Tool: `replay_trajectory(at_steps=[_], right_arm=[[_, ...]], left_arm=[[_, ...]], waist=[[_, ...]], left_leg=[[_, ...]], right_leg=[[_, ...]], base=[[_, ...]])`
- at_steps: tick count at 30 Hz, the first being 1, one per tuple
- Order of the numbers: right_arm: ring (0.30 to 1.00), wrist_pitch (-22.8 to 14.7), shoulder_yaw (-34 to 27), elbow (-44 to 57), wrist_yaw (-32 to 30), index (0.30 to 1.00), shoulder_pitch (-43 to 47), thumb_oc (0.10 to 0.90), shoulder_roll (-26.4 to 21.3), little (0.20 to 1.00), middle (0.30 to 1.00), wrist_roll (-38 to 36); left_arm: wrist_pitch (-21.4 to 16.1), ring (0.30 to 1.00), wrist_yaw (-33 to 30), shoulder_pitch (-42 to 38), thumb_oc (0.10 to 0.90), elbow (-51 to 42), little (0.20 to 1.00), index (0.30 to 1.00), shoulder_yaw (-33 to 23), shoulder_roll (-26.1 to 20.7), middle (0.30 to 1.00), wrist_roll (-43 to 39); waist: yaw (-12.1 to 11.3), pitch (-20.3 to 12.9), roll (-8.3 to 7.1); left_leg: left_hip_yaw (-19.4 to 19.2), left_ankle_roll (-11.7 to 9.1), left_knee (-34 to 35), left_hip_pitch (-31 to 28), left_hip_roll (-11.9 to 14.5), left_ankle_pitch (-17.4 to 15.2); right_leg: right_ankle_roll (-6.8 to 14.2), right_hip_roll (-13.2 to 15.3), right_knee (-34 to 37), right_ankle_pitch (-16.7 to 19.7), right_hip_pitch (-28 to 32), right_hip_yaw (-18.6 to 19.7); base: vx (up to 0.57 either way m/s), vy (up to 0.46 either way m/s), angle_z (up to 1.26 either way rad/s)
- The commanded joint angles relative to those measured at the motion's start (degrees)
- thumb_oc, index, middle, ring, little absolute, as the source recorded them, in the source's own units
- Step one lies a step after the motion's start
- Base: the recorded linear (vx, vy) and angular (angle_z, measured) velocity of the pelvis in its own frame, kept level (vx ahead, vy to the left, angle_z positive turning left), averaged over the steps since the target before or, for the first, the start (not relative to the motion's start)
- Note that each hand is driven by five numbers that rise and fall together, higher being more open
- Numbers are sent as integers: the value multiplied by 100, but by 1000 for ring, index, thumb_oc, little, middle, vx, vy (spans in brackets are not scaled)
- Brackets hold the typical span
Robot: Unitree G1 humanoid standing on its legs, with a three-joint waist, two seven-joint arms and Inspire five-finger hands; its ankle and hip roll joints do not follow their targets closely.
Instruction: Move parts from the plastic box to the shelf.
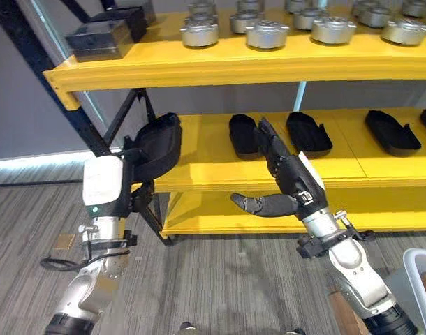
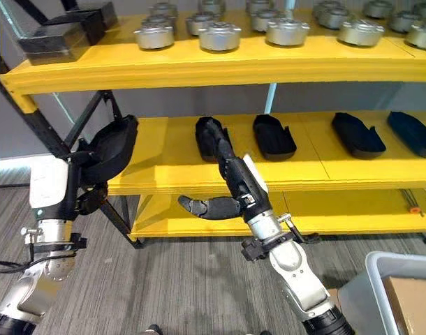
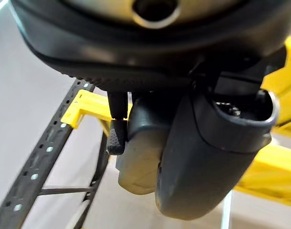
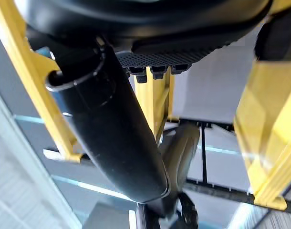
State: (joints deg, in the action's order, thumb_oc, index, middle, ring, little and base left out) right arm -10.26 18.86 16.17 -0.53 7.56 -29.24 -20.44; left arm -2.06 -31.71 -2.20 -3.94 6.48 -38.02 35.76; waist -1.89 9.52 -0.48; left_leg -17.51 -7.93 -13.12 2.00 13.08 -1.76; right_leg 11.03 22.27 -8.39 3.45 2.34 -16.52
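My left hand (image 1: 137, 183) is curled round a black shoe-shaped part (image 1: 161, 142) and holds it at the left end of the middle yellow shelf (image 1: 213, 171). In the left wrist view the thumb (image 3: 207, 157) wraps the dark part (image 3: 140, 157). My right hand (image 1: 295, 180) is open in front of the same shelf, with straight fingers (image 1: 272, 148) pointing up and the thumb (image 1: 262, 204) sticking out to the left, holding nothing. At least four more black parts (image 1: 242, 135) (image 1: 308, 132) (image 1: 392, 131) lie on that shelf. The grey plastic box (image 2: 372, 283) stands on the floor at lower right.
The top shelf (image 1: 220, 66) carries several round silver parts (image 1: 267, 33) and black boxes (image 1: 101, 38). The rack's black diagonal post (image 1: 94, 132) stands just left of my left hand. A cardboard box (image 2: 412, 300) sits in the plastic box. A small tan block (image 1: 63, 243) lies on the floor.
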Motion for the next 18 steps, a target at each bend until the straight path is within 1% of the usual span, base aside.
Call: replay_trajectory(at_steps=[1,2,3,4,5,6,7,8,9,10,11,12,13,14,16,17,18], right_arm=[[1000,-166,-304,758,103,1000,535,900,131,1000,1000,39],[1000,-56,-277,757,170,1000,509,900,156,1000,1000,-37],[1000,85,-282,778,287,1000,494,900,170,1000,1000,-94],[1000,136,-285,783,366,1000,482,900,172,1000,1000,-89],[1000,154,-274,785,467,1000,391,900,135,1000,1000,-79],[1000,129,-280,791,519,1000,328,900,118,1000,1000,-86],[1000,89,-300,802,622,1000,207,900,93,1000,1000,-92],[1000,-30,-435,802,886,1000,-61,900,83,1000,1000,-109],[1000,-40,-469,797,955,1000,-116,900,92,1000,1000,-115],[1000,-72,-537,765,1077,1000,-231,900,130,1000,1000,-79],[1000,-113,-591,707,1124,1000,-326,900,169,1000,1000,-31],[1000,-144,-645,679,1117,1000,-427,900,186,1000,1000,1],[1000,-214,-758,690,1148,1000,-623,900,204,1000,1000,130],[1000,-225,-771,692,1164,1000,-651,900,206,1000,1000,145],[1000,-317,-832,634,1263,1000,-696,900,125,1000,1000,95],[1000,-330,-824,591,1255,1000,-690,900,67,1000,1000,49],[1000,-321,-778,521,1335,1000,-627,900,-25,1000,1000,-88]], left_arm=[[-227,300,-223,-1029,400,-457,300,300,-224,-590,300,222],[-181,300,-206,-1042,400,-462,300,300,-193,-618,300,246],[-108,300,-214,-1024,400,-454,300,300,-179,-641,300,276],[-80,300,-247,-1027,400,-432,300,300,-179,-652,300,278],[-22,300,-246,-1060,400,-418,300,300,-199,-649,300,281],[-11,300,-227,-1059,400,-418,300,300,-228,-621,300,319],[6,300,-195,-1026,400,-432,300,300,-285,-580,300,364],[-50,300,-186,-898,400,-482,300,300,-443,-519,300,429],[-69,300,-192,-849,400,-507,300,300,-484,-513,300,431],[-112,300,-192,-754,400,-562,300,300,-571,-495,300,424],[-142,300,-184,-702,400,-598,300,300,-624,-495,300,407],[-198,300,-184,-653,400,-629,300,300,-637,-488,300,412],[-275,300,-146,-541,400,-672,300,300,-683,-453,300,428],[-283,300,-138,-512,400,-682,300,300,-695,-448,300,428],[-327,300,-189,-368,400,-710,300,300,-706,-433,300,442],[-255,300,-153,-373,400,-753,300,300,-688,-429,300,455],[-164,300,-147,-412,400,-760,300,300,-634,-446,300,393]], waist=[[-75,-257,35],[-99,-246,76],[-123,-207,104],[-94,-164,109],[20,-102,62],[92,-79,23],[200,-58,-13],[394,-20,-141],[428,-18,-161],[492,1,-193],[571,24,-249],[667,34,-261],[792,-2,-262],[804,-15,-261],[802,-95,-229],[799,-114,-209],[822,-101,-156]], left_leg=[[-171,696,-73,-162,-511,-515],[-266,727,-21,-296,-541,-623],[-440,807,120,-440,-594,-637],[-562,864,230,-499,-628,-590],[-567,868,395,-603,-725,-614],[-547,868,437,-647,-771,-636],[-516,869,519,-728,-819,-671],[-528,869,661,-908,-935,-771],[-536,866,691,-957,-958,-804],[-501,866,719,-1056,-1004,-922],[-387,875,725,-1123,-1068,-1021],[-243,898,707,-1189,-1090,-1123],[-140,894,684,-1189,-1087,-1135],[-147,887,682,-1197,-1079,-1133],[-339,797,684,-1282,-983,-1053],[-427,742,629,-1256,-929,-1040],[-508,670,469,-1223,-792,-1035]], right_leg=[[-49,192,-1565,-644,209,-611],[17,329,-1945,-450,69,-847],[69,463,-2328,-343,-157,-1022],[16,402,-2465,-323,-330,-1066],[-25,74,-2266,-331,-594,-877],[-40,-81,-2063,-324,-676,-801],[-52,-293,-1716,-259,-778,-719],[-19,-435,-1006,63,-1082,-678],[20,-412,-838,226,-1142,-685],[141,-352,-475,540,-1253,-617],[206,-323,-164,820,-1429,-400],[262,-394,0,931,-1548,-40],[246,-591,202,736,-1478,294],[235,-611,218,706,-1440,272],[112,-751,158,385,-1208,-61],[26,-818,75,181,-1143,-195],[-97,-909,-98,-98,-1068,-271]], base=[[139,345,-9],[154,334,-62],[115,281,-87],[105,155,-117],[90,12,-88],[173,-54,-84],[256,-147,-37],[271,-151,-12],[320,-174,16],[281,-160,22],[362,-212,23],[441,-311,34],[342,-241,43],[320,-246,74],[233,-170,73],[302,-196,45],[271,-179,40]])
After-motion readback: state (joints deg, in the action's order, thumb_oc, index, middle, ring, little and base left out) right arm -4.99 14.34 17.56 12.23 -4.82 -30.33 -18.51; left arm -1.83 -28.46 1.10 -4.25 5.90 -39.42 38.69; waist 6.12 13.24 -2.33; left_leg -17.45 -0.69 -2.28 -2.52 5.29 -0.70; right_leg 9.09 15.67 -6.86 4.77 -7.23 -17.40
